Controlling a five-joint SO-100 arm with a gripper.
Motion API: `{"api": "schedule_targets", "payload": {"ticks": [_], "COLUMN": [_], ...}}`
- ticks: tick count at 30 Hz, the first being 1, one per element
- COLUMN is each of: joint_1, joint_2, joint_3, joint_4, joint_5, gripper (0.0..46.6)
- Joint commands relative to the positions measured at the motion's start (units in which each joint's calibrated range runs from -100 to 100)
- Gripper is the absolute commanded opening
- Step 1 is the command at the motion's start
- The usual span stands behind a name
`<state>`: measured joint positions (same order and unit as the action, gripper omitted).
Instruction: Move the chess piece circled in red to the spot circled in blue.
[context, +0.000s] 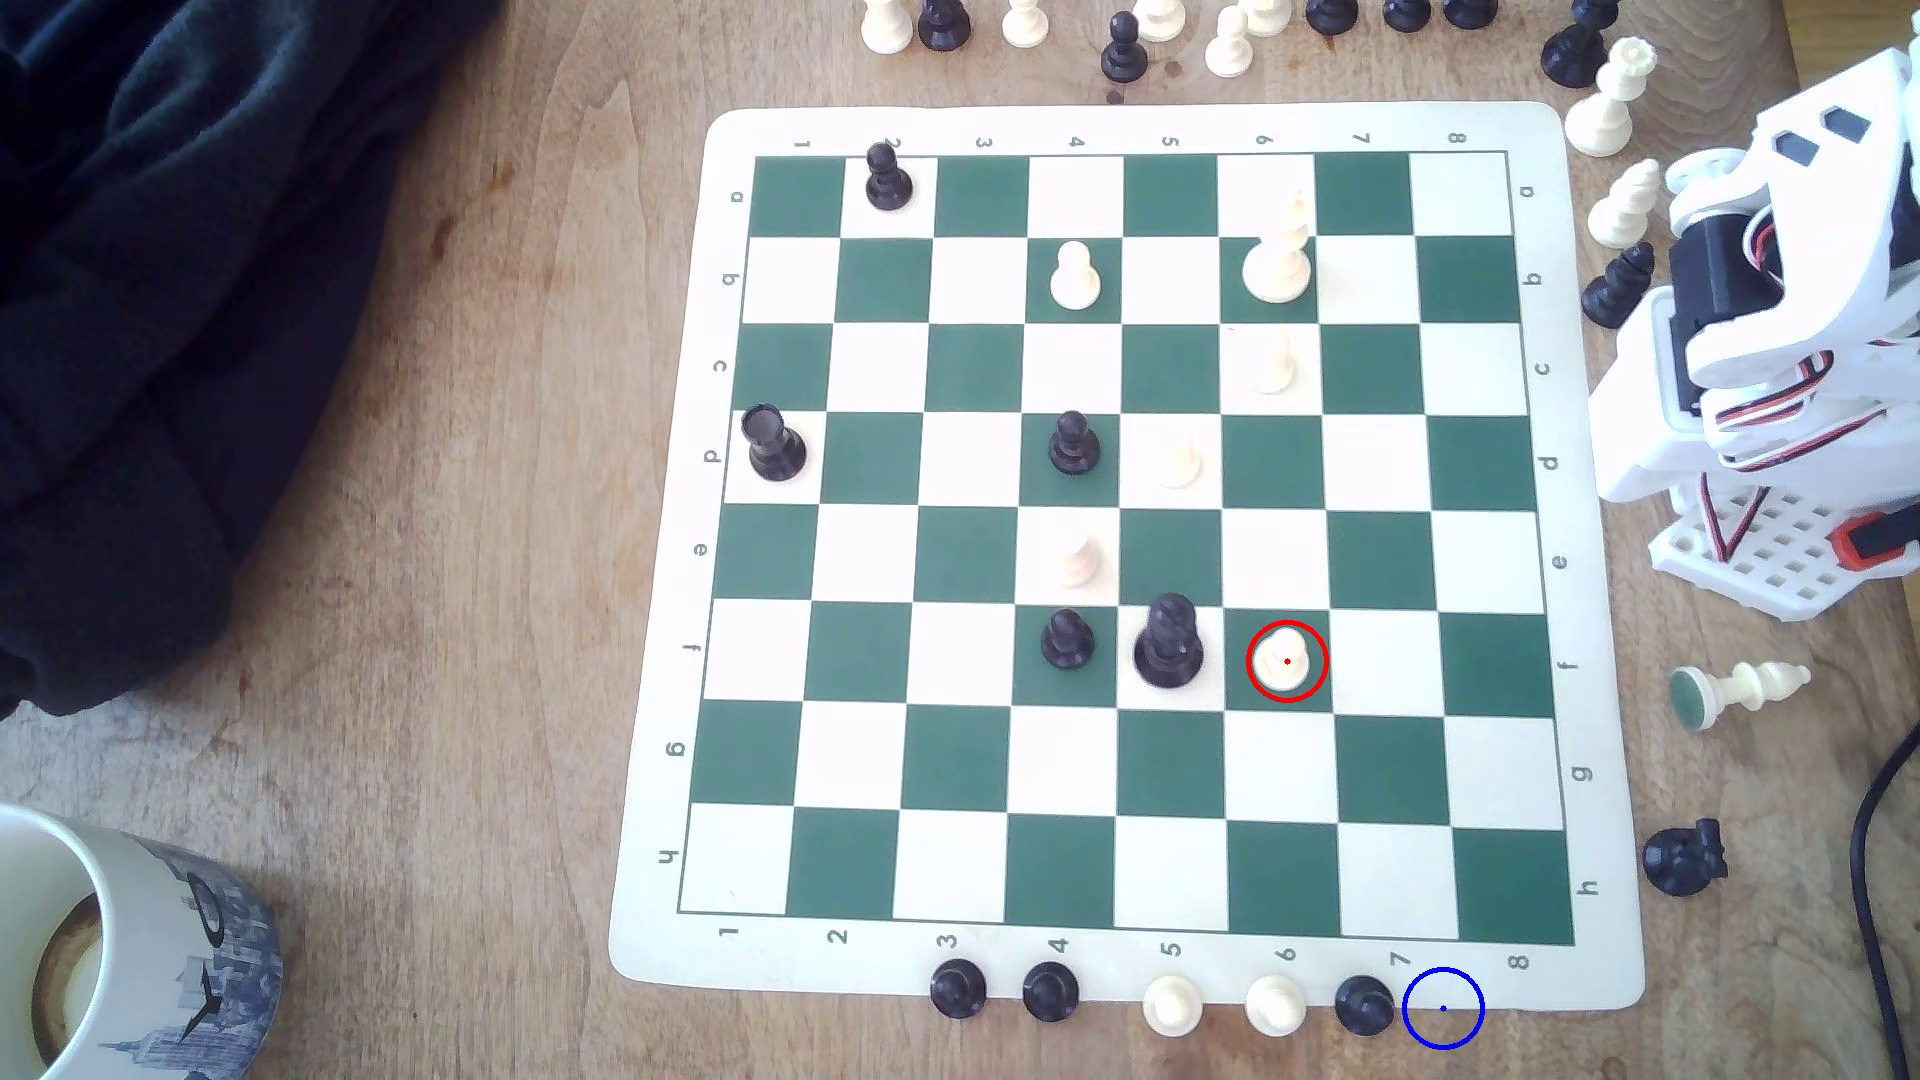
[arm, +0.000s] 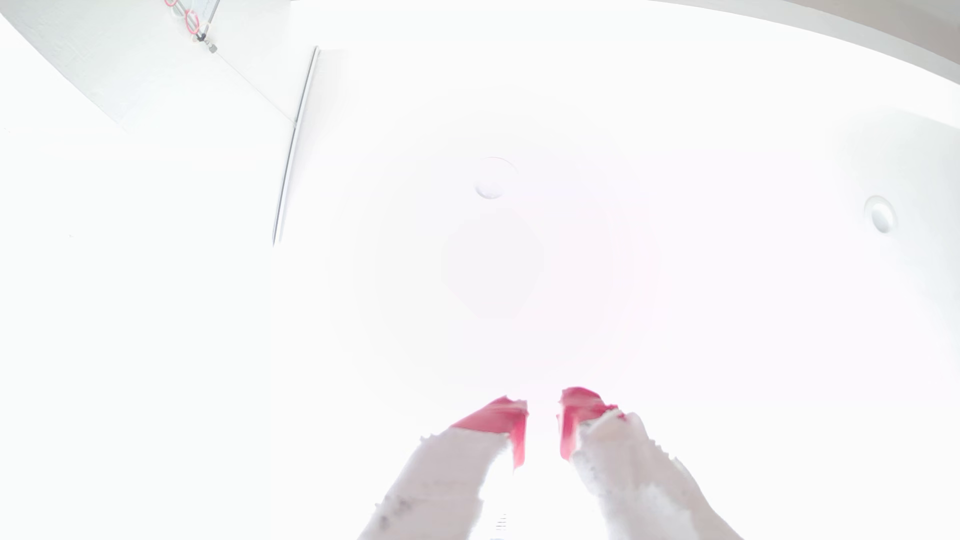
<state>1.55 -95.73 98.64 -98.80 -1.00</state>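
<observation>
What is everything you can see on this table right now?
chessboard: one, green and white, centre of the wooden table
circled pawn: one, cream-white, row f, column 6
blue ring: one, board's lower border, near column 7
other white pieces: five, on board
black pieces: five, on board
spare pieces: black and white, around board
mug: one, exterior view's lower left
dark cloth: one, upper left
arm: one, white, exterior view's right
pincer: one, red-tipped, slightly open, empty
</observation>
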Motion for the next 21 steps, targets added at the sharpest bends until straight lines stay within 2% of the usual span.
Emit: {"api": "schedule_targets", "payload": {"ticks": [1, 4, 8, 15, 20, 21], "joint_1": [-1.35, -1.59, -0.96, 0.6, 0.99, 1.07], "joint_2": [-0.11, -0.11, -0.11, -0.11, -0.11, -0.03], "joint_3": [1.36, 1.36, 1.17, -0.82, -4.08, -6.71], "joint_4": [-0.87, 6.99, 29.6, 47.62, 66.78, 74.89], "joint_5": [0.15, 0.15, -0.1, -0.1, -0.15, -0.15], "gripper": [3.6, 3.6, 3.6, 3.6, 3.6, 3.6]}}
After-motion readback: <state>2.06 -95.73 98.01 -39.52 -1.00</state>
